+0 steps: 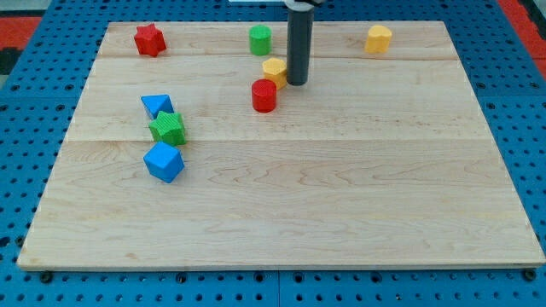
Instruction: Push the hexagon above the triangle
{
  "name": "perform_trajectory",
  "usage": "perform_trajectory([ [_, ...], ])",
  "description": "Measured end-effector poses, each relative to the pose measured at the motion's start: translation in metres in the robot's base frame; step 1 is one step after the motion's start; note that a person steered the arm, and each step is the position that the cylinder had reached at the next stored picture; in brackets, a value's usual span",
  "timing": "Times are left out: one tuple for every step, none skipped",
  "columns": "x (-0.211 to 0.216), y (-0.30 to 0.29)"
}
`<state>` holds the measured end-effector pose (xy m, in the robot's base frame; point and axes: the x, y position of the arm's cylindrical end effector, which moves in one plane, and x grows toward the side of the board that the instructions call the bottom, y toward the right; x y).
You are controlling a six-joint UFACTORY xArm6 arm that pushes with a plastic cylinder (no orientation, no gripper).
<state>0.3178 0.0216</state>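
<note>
My tip (297, 83) rests on the board just right of a yellow block (275, 71) that looks hexagonal; they touch or nearly touch. A red cylinder (264, 95) stands just below and left of that yellow block. The blue triangle (156, 105) lies far off at the view's left, with a green star (168, 128) touching its lower right side. A second yellow block (379, 38), also faceted, sits at the view's top right, well away from my tip.
A blue cube (164, 162) sits just below the green star. A green cylinder (260, 39) stands above the near yellow block. A red star (149, 39) is at the top left. The wooden board (341, 196) lies on blue pegboard.
</note>
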Motion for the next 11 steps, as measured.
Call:
perform_trajectory([
  [-0.003, -0.101],
  [-0.004, -0.107],
  [-0.018, -0.102],
  [-0.07, -0.119],
  [-0.061, -0.154],
  [0.0, -0.201],
  [0.023, -0.232],
  [0.014, -0.212],
  [-0.001, -0.179],
  [0.046, -0.145],
  [0.054, -0.19],
])
